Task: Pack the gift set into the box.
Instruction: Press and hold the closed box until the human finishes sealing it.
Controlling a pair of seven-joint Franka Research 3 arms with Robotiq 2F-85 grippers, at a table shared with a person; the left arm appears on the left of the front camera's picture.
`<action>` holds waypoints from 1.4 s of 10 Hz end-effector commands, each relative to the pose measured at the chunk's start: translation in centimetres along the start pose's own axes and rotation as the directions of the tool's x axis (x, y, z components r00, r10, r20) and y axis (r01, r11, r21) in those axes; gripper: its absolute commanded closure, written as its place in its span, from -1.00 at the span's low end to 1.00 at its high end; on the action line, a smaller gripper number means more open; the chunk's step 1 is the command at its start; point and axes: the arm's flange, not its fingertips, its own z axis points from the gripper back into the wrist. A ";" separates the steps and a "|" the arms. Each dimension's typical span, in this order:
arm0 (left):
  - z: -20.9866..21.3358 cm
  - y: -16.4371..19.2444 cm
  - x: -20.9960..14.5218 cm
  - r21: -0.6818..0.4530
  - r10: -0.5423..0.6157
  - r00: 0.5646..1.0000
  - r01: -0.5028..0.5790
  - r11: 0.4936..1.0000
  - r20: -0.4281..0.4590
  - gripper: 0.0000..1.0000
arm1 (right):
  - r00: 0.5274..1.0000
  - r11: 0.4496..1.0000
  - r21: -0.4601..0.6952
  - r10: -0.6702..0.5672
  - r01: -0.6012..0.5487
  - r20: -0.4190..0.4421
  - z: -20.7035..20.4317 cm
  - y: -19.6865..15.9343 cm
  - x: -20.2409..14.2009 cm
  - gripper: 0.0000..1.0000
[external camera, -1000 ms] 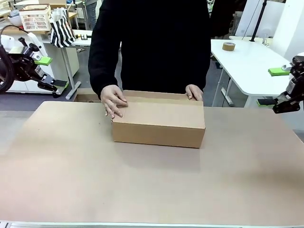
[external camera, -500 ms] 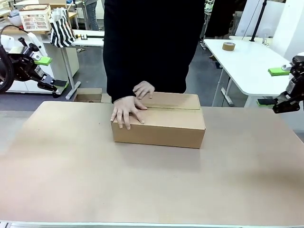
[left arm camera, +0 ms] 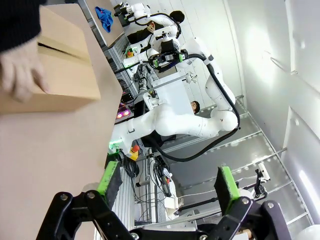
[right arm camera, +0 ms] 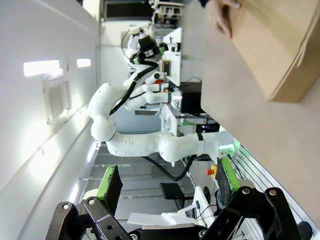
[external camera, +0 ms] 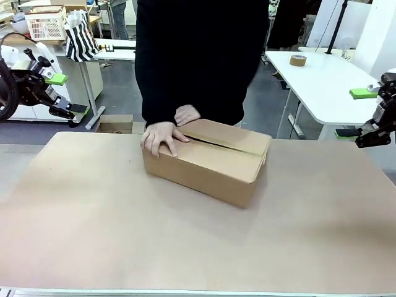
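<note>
Well apart, empty: left fingers [left arm camera: 109, 182], right fingers [right arm camera: 109, 187]. Person's hand [external camera: 159, 137] rests on box [external camera: 210, 166] top.

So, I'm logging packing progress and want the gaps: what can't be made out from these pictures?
Inside of the box: front view, its nearly shut flaps hide any contents.
Person's farther hand: front view, the box's far edge hides what its fingers do.
Box, left wrist view: cut off by the left edge, the blurred nearer hand covering part.
Box, right wrist view: cut off by top and right edges.
</note>
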 end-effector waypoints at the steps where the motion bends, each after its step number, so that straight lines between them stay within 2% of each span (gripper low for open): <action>1: 0.1 -0.3 0.0 -0.016 -0.020 1.000 0.021 1.000 0.009 -1.00 | 1.000 0.999 0.027 0.029 -0.029 0.009 -0.2 0.0 0.3 -1.00; 14: 0.1 -0.3 0.0 -0.016 -0.020 1.000 0.021 1.000 0.009 -1.00 | 1.000 0.999 0.027 0.029 -0.029 0.009 -0.2 0.0 0.3 -1.00</action>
